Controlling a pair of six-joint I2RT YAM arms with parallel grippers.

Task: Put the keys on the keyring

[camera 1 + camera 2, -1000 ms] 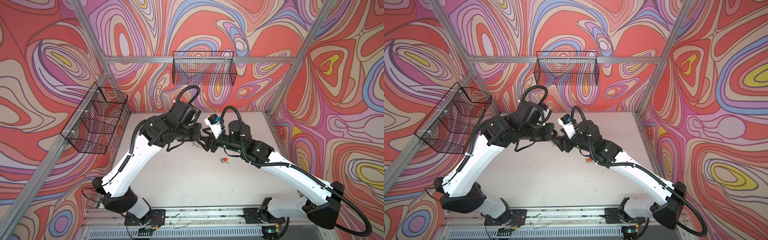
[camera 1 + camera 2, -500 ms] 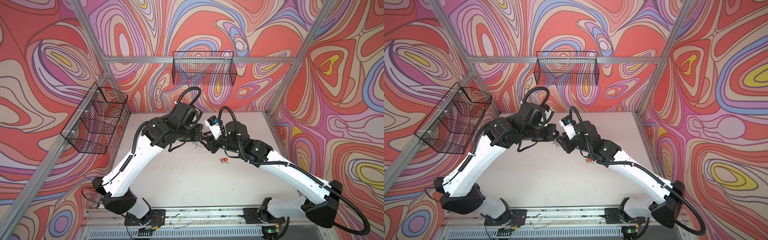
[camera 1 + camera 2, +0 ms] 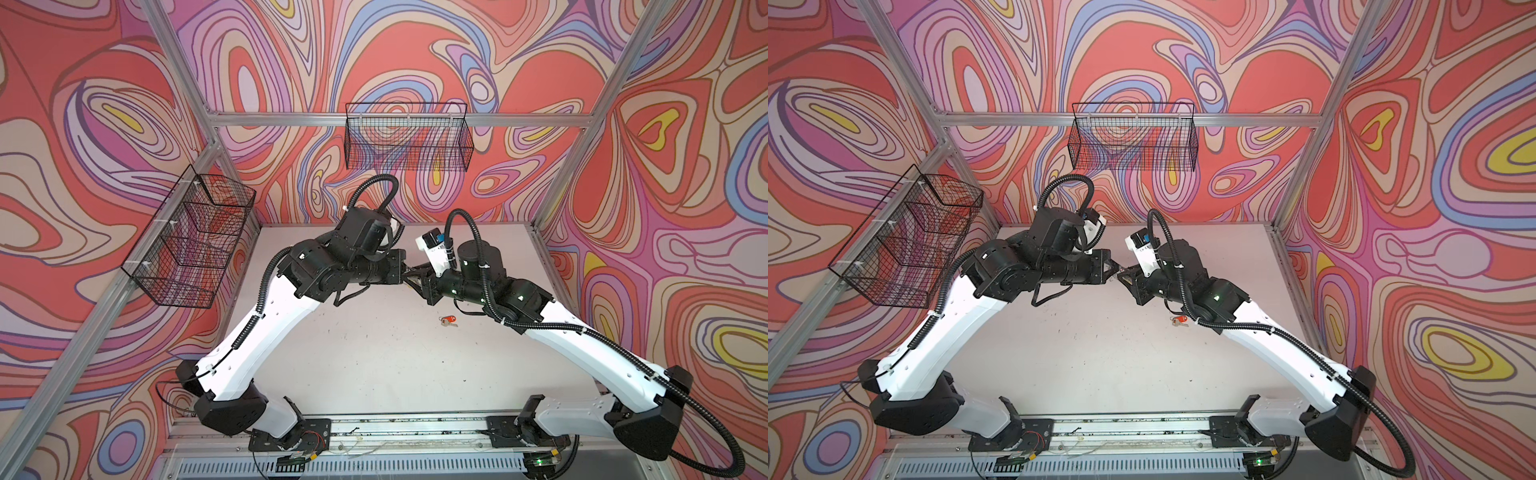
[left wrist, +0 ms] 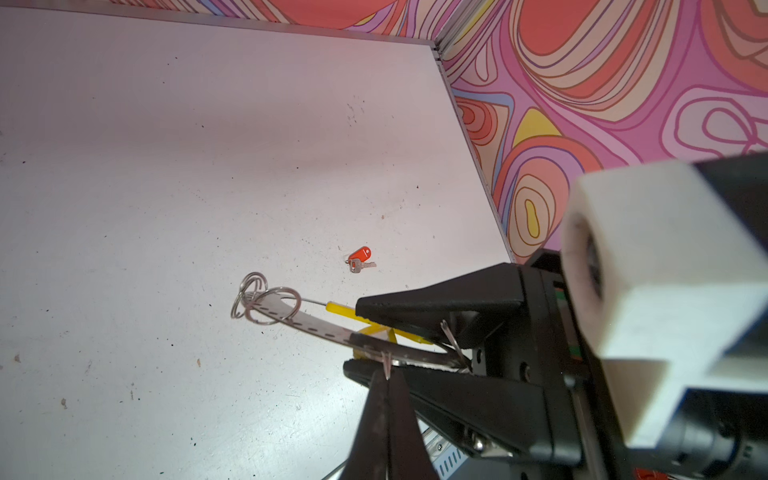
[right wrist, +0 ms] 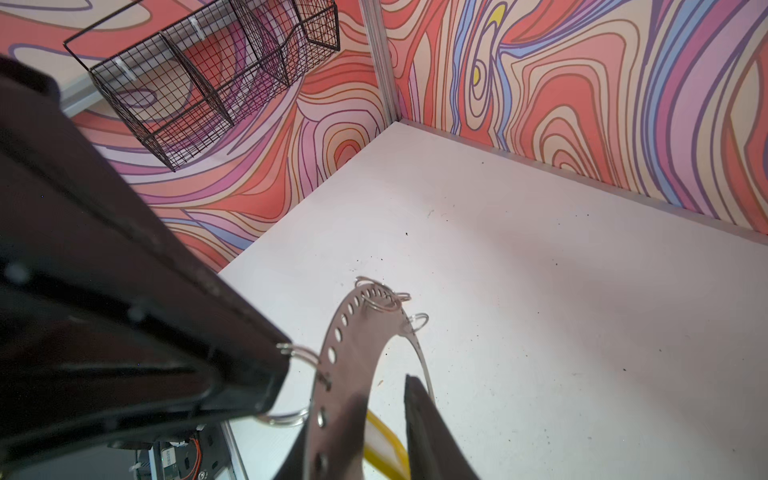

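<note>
The keyring (image 4: 291,318) is a flat grey perforated band with small wire rings, held off the table. My right gripper (image 5: 384,395) is part open around its band (image 5: 349,353), and a yellow tag (image 5: 384,442) sits between the fingers. My left gripper (image 4: 386,374) is shut on one small wire ring (image 5: 297,353) at the band's rim. In both top views the two grippers meet tip to tip, left (image 3: 404,270) against right (image 3: 417,279), above the table's back middle. A silver key with a red tag (image 3: 448,320) (image 3: 1179,320) (image 4: 360,258) lies on the table under the right forearm.
The white table (image 3: 374,353) is walled on three sides. A wire basket (image 3: 407,141) hangs on the back wall and a divided one (image 3: 191,241) on the left wall. The arms' base rail (image 3: 395,432) runs along the front edge.
The right gripper's jaws have narrowed around the keyring's band. Both arms stay close together and have shifted only slightly. The red-tagged key has not moved.
</note>
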